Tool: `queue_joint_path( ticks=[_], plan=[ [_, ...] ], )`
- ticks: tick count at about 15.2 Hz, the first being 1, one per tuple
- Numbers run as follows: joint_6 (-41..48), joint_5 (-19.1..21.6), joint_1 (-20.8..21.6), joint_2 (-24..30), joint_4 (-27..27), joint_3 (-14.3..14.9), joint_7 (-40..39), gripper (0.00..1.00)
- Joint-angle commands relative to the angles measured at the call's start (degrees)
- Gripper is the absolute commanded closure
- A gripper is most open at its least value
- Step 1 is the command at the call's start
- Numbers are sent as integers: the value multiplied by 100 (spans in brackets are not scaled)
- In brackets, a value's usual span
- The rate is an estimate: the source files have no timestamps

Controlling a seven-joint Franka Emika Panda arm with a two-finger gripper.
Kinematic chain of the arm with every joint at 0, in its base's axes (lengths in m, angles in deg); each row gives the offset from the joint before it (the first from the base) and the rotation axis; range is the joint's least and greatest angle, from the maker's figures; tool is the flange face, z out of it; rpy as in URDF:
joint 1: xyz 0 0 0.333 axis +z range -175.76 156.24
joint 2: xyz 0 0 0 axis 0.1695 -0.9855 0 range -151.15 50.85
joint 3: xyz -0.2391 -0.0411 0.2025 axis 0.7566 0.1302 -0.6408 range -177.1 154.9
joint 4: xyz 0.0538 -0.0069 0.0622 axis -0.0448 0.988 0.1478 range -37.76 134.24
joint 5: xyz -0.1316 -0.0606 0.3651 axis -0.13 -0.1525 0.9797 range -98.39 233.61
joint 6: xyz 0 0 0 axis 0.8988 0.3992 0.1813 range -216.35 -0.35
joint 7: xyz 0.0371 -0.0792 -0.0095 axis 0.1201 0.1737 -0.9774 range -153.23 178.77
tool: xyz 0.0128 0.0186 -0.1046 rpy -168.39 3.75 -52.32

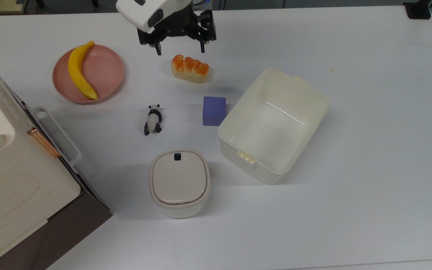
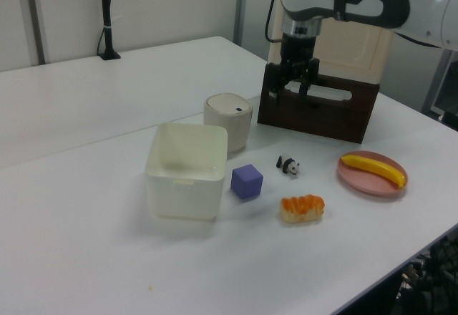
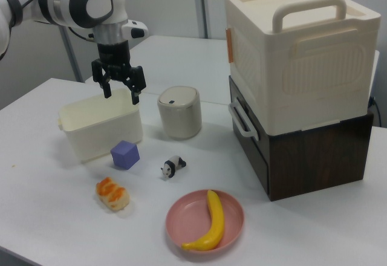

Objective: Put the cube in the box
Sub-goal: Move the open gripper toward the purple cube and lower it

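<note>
Black two-finger gripper (image 1: 180,48) hangs in the air above the white table (image 1: 369,112), fingers spread wide, nothing held. In the top view it sits at the top edge, just above the orange-topped sushi piece (image 1: 190,68).

Small matte purple-blue cube (image 1: 213,110) rests on the table beside the large cream-white translucent plastic tub (image 1: 274,123); in the top view its right edge appears to meet the tub wall, while the left view shows the cube (image 2: 247,181) with a sliver of table between it and the tub (image 2: 186,170). Tub is open; the top view shows its inside bare.

Right view shows the big cream case with handle (image 3: 296,48) stacked on a dark brown base (image 3: 314,157); the top view catches just its corner. Also on the table: rounded-square container with beige lid (image 1: 179,182), panda figurine (image 1: 153,119), pink plate (image 1: 103,67) with a yellow banana (image 1: 80,71) on it.
</note>
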Motion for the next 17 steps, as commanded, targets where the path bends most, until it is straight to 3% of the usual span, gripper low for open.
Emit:
queue_joint_path(
  ticks=[1,14,17],
  plan=[
    [-144,-24,16,24,158,32,70,0],
    [-408,-23,59,-19,325,32,-203,0],
    [-689,-23,59,-54,588,32,-614,0]
  ],
)
